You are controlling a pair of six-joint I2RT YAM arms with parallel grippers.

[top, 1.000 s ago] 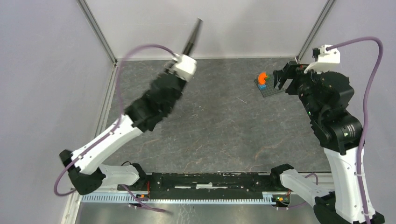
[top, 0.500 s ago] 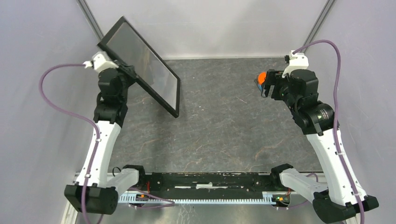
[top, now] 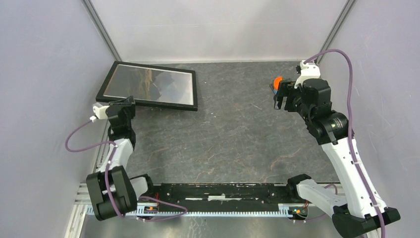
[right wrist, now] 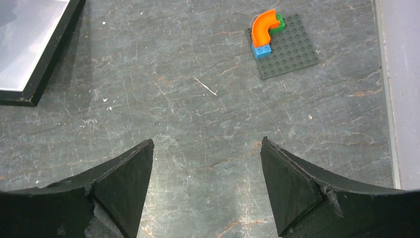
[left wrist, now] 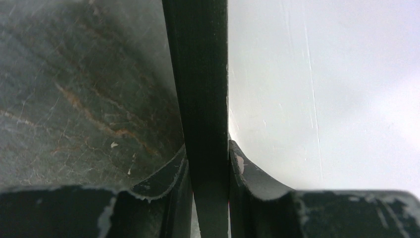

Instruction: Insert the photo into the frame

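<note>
A: Top external view, far-left corner: large rectangular picture frame with thin black rim (top: pixel 163 104) being lowered onto the dark stone-patterned table (top: pixel 233 134), glazed face up.

B: Held?

A: Yes. Left gripper (top: pixel 128 103) pinching the near rim. Seen from the left wrist: that black edge clamped snug between both fingers (left wrist: pixel 257 176).

B: And the right gripper (top: pixel 282 96)?

A: Spread wide, carrying nothing. Hovering near the small grey studded plate (right wrist: pixel 289 54) with its orange curved piece (right wrist: pixel 262 25), well apart from the frame.

B: Glossy mountain-landscape photo?

A: No loose print anywhere in view. Brownish streaks behind the glass, perhaps the print, perhaps only reflection; cannot tell.

B: Step in hand, then?

A: Probably positioning the frame on the table. Next: set it down, let go of the rim cleanly, without dragging it sideways, then confirm where the photo sits before reaching for the frame's back.
</note>
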